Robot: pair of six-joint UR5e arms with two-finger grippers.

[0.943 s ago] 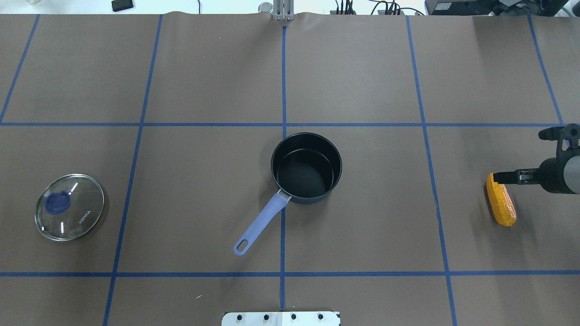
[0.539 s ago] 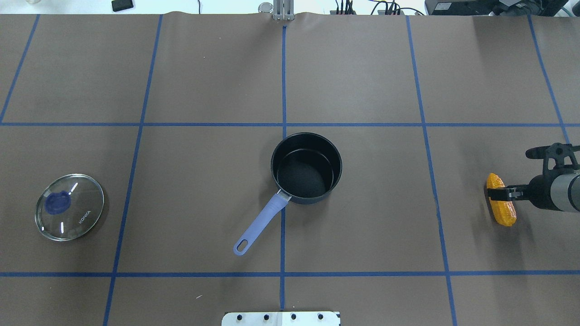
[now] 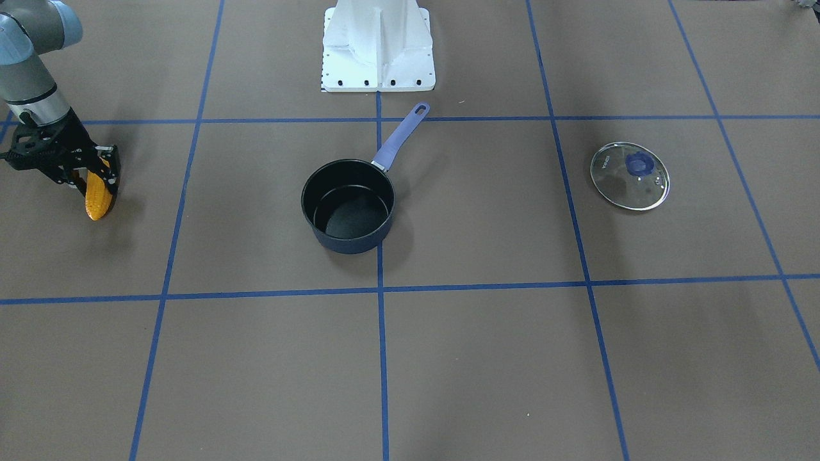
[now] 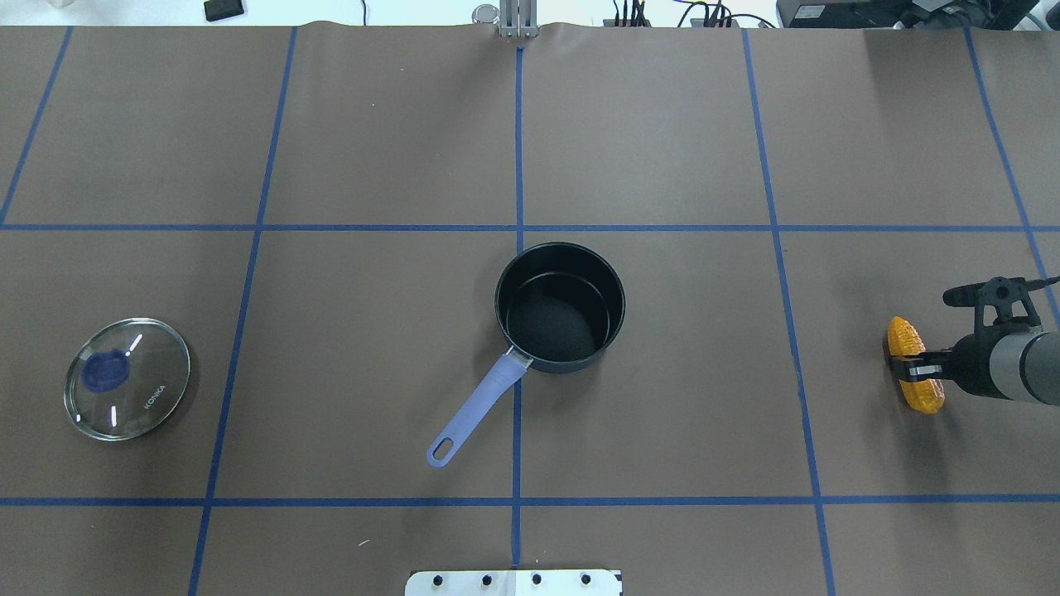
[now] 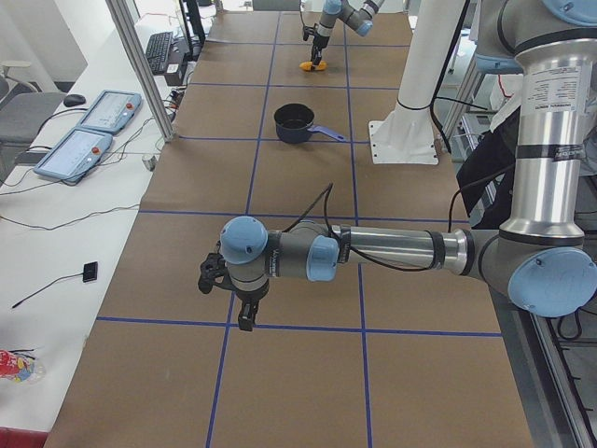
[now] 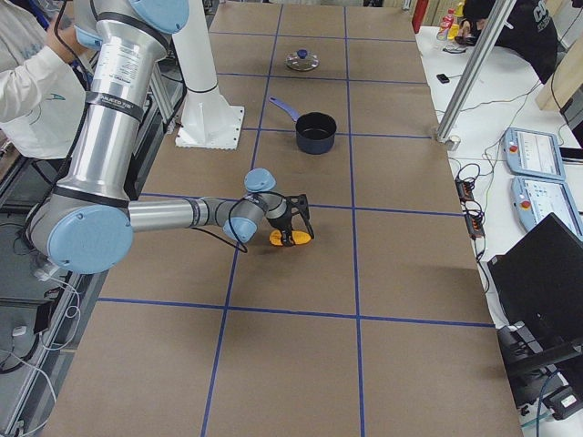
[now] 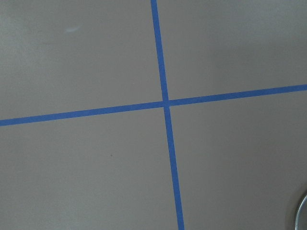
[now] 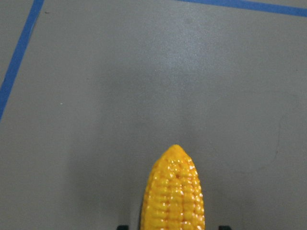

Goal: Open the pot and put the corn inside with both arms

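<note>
Corn [image 4: 913, 372] lies flat on the brown table [image 4: 662, 124], close to its right-hand end and about halfway between the robot's edge and the far edge. Its length runs roughly from the one edge toward the other. The right gripper [image 3: 96, 180] is down over the cob's middle, one black finger [image 3: 113, 168] on each side. In the right wrist view the fingertips stand a little wider than the cob, so the pincer is spread around it and not pressing on it. The right arm [image 6: 168, 214] reaches out low from the robot's side.

Well apart, at the middle of the tabletop, sits the dark pot [image 4: 614, 281], uncovered. Its lilac handle [image 4: 476, 410] slants toward the robot's edge. The glass lid [image 4: 127, 378] rests flat near the left-hand end.

Beyond the lid, the left arm [image 5: 392, 250] holds the left gripper [image 5: 244, 313] above a crossing of blue tape [image 7: 165, 103]. I cannot tell whether that pincer is spread or closed.
</note>
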